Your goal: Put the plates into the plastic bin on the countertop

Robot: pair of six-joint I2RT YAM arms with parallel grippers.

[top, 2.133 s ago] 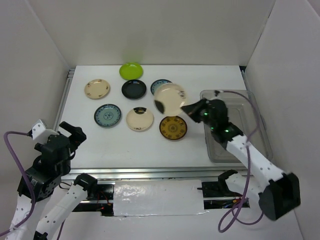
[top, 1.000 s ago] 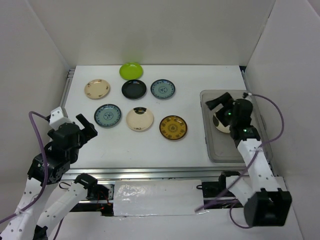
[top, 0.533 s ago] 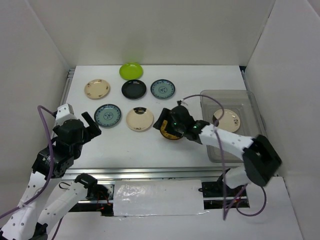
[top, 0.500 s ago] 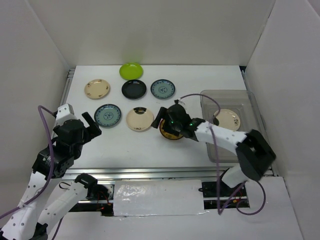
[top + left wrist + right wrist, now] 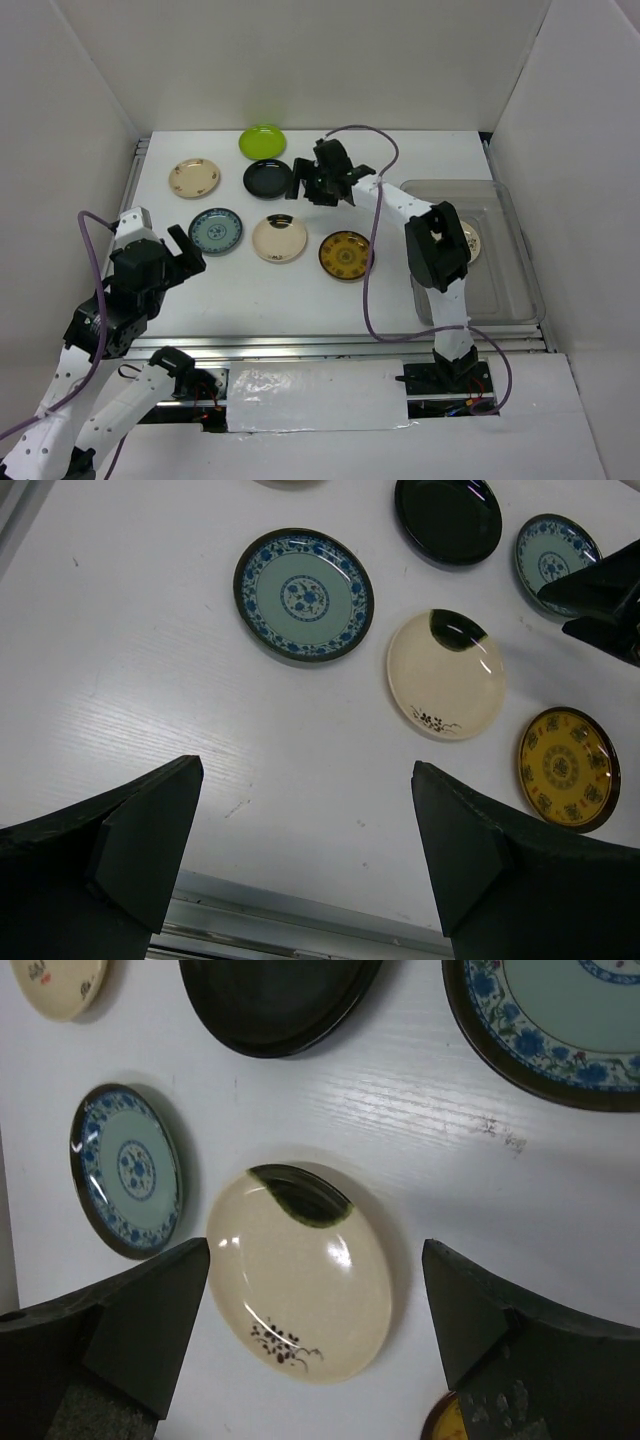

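Right fingers (image 5: 130,1330) are spread wide, with nothing held. They are hung over the far middle of the counter (image 5: 250,290), above the black plate (image 5: 270,1000), a blue-grey plate (image 5: 560,1030) and the cream plate with the dark patch (image 5: 310,1270). A next pick is judged to be lining up, probably the blue-grey plate, which is hidden under the wrist in the top view.

Left fingers (image 5: 130,850) are also wide open and empty. They are held high at the near left and aimed toward the second blue-grey plate (image 5: 304,594).

The plastic bin (image 5: 490,300) is set at the right edge. One cream plate (image 5: 468,240) lies inside, partly hidden by the right arm. Seven plates are left out, among them lime green (image 5: 262,141), tan (image 5: 194,178) and amber (image 5: 346,255).

Room: the lime green and black plates appear to touch, and bare counter shows between the others. The black and blue-grey plates lie near each other, so the slot for a finger is judged slim. The lime green plate sits close to the far edge. The path to the bin is open, though its near wall must be cleared.
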